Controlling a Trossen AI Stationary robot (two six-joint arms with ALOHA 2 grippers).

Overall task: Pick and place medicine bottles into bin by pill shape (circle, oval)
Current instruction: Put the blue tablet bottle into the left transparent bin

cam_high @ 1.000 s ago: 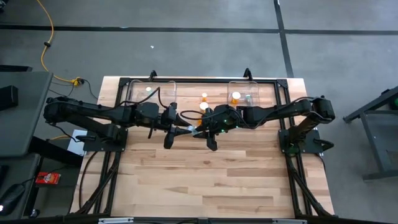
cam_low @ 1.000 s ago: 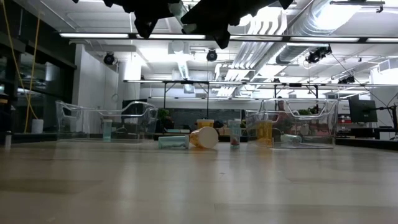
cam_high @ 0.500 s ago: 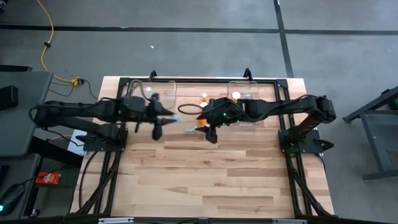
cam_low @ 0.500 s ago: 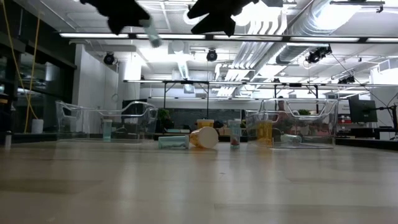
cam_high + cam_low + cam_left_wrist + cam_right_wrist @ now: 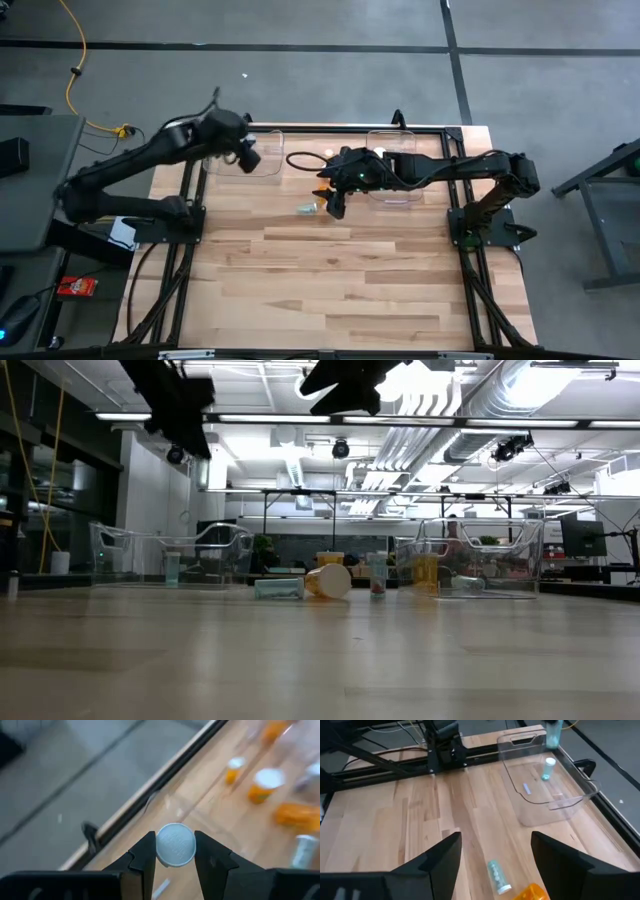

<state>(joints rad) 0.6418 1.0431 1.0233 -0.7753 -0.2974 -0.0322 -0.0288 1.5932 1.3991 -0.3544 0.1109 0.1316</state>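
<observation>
Left fingers [image 5: 150,857] pinch a white-capped bottle [image 5: 175,845], no label legible

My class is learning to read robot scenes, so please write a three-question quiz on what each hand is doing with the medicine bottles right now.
1. True or false: the left hand grips a white-capped bottle.
2. Which hand is open? A: left. B: right hand.
3. Fill in: the pale bottle near the right hand lies on the ___.
Key: 1 true; 2 B; 3 table.
</observation>
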